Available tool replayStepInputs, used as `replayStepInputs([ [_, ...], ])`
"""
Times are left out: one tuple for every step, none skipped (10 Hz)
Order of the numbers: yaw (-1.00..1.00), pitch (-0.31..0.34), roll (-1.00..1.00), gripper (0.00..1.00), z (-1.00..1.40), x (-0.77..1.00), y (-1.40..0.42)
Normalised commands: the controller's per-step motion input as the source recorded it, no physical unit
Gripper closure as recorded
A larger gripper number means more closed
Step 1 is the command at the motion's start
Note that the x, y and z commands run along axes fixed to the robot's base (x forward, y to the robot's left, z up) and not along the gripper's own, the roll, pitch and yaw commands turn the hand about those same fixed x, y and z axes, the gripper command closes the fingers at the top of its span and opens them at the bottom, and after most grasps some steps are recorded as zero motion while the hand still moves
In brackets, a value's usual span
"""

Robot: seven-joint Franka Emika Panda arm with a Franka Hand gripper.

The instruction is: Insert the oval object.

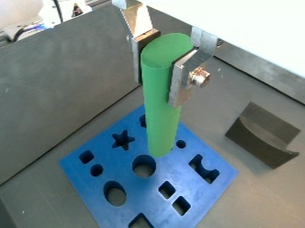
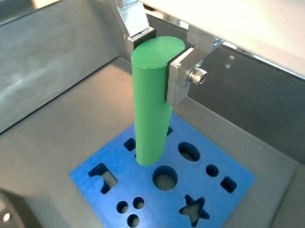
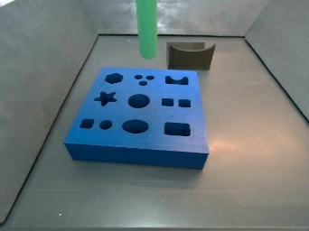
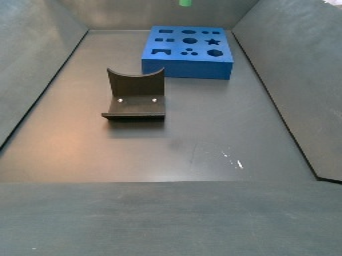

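Note:
The oval object is a smooth bright green rod (image 1: 161, 107). It stands upright in my gripper (image 1: 165, 59), whose silver fingers are shut on its upper end; both wrist views show this (image 2: 161, 59). The rod (image 2: 152, 116) hangs in the air above the blue block (image 1: 119, 183), which has several shaped holes in its top. In a side view only the rod (image 3: 147, 27) shows, with its lower end above the far edge of the block (image 3: 139, 140); the gripper is out of frame there. In the other side view a green tip (image 4: 183, 2) shows above the block (image 4: 187, 60).
A dark grey curved block (image 3: 191, 56) stands beyond the blue block, near the back wall; it also shows in a wrist view (image 1: 262, 134) and a side view (image 4: 134, 95). Grey walls enclose the dark floor on all sides.

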Motion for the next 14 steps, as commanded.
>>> replayStepInputs([
  [-1.00, 0.000, 0.00, 1.00, -0.23, 0.00, -0.07],
  [-1.00, 0.000, 0.00, 1.00, -0.22, 0.00, -0.08],
  [-1.00, 0.000, -0.02, 1.00, -0.20, 0.00, -0.09],
  [-1.00, 0.000, -0.03, 1.00, -0.16, 0.00, -0.09],
  [-1.00, 0.000, -0.03, 1.00, -0.14, 0.00, -0.09],
  [-1.00, 0.000, -0.03, 1.00, -0.13, 0.00, -0.09],
  [-1.00, 0.000, -0.03, 1.00, -0.15, 0.00, -0.09],
  [-1.00, 0.000, -0.03, 1.00, -0.14, 0.00, -0.09],
  [-1.00, 0.000, -0.02, 1.00, -0.15, 0.00, -0.09],
  [-0.97, -0.003, -0.05, 1.00, -0.18, 0.00, -0.11],
  [-0.92, -0.044, -0.07, 1.00, -0.17, 0.00, -0.17],
  [-0.92, -0.034, -0.07, 1.00, -0.15, 0.00, -0.17],
  [-0.91, 0.000, -0.08, 1.00, -0.10, 0.00, -0.17],
  [-0.94, 0.017, -0.04, 1.00, -0.08, 0.00, -0.17],
])
